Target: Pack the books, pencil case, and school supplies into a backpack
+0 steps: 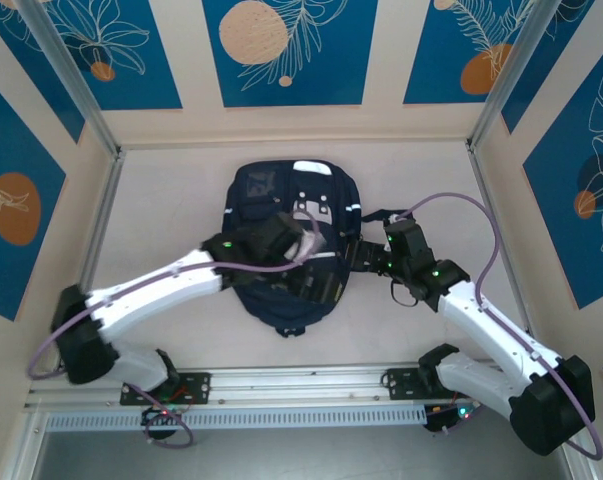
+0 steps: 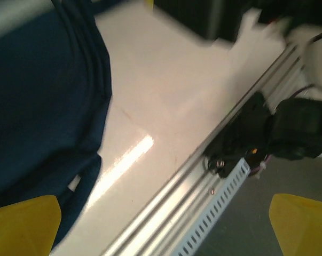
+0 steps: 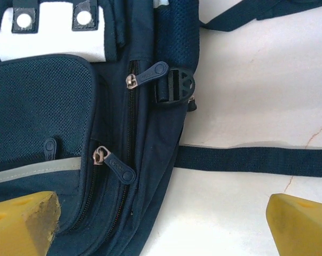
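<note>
Top external view: a large navy blue fabric backpack (image 1: 291, 200) with white reflective patches lay flat in the middle of the pale table (image 1: 161, 200), front face up, within reach of both arms.
Left gripper (image 1: 303, 243): hung over the pack's middle, yellow fingers (image 2: 22, 224) wide apart, gripping nothing.
Right gripper (image 3: 161, 229): sat just beside the pack's right edge, apart and empty, facing the side zips, probably placed to work a pull.
Zips: two dark zipper pulls (image 3: 150, 72) sat on tracks that looked shut.
Contents: hidden under closed fabric, so they could not be told.
Loose strap (image 3: 257, 160): lay flat across the table, beside the pack.
</note>
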Robot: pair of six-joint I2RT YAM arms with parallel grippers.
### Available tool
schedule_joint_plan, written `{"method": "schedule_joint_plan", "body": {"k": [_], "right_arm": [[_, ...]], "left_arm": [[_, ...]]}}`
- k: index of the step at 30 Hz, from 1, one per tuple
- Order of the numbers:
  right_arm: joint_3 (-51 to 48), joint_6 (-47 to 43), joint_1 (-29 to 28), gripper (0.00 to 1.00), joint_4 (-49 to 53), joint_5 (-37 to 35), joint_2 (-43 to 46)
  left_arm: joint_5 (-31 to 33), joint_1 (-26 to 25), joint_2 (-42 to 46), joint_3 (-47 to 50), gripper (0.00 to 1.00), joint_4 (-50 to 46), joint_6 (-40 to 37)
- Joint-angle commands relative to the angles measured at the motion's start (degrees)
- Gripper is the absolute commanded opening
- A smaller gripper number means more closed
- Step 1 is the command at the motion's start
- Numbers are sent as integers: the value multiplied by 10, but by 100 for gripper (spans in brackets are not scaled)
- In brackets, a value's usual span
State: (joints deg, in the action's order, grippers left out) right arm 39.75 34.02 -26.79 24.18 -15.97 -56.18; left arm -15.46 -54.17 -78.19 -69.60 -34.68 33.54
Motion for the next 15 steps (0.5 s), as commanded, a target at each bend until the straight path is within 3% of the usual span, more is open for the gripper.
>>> {"method": "schedule_joint_plan", "body": {"k": [1, 4, 6, 12, 15], "right_arm": [[15, -15, 8, 98, -35, 45, -23], [23, 7, 15, 96, -40, 54, -61], [27, 18, 22, 95, -41, 58, -78], [56, -77, 13, 99, -43, 86, -54], [90, -109, -1, 99, -39, 34, -34]], "left_arm": [[103, 81, 39, 37, 100, -12, -46], [165, 167, 46, 65, 100, -24, -35], [151, 214, 59, 102, 100, 11, -21], [149, 295, 118, 163, 100, 98, -40], [236, 305, 162, 152, 100, 98, -59]]}}
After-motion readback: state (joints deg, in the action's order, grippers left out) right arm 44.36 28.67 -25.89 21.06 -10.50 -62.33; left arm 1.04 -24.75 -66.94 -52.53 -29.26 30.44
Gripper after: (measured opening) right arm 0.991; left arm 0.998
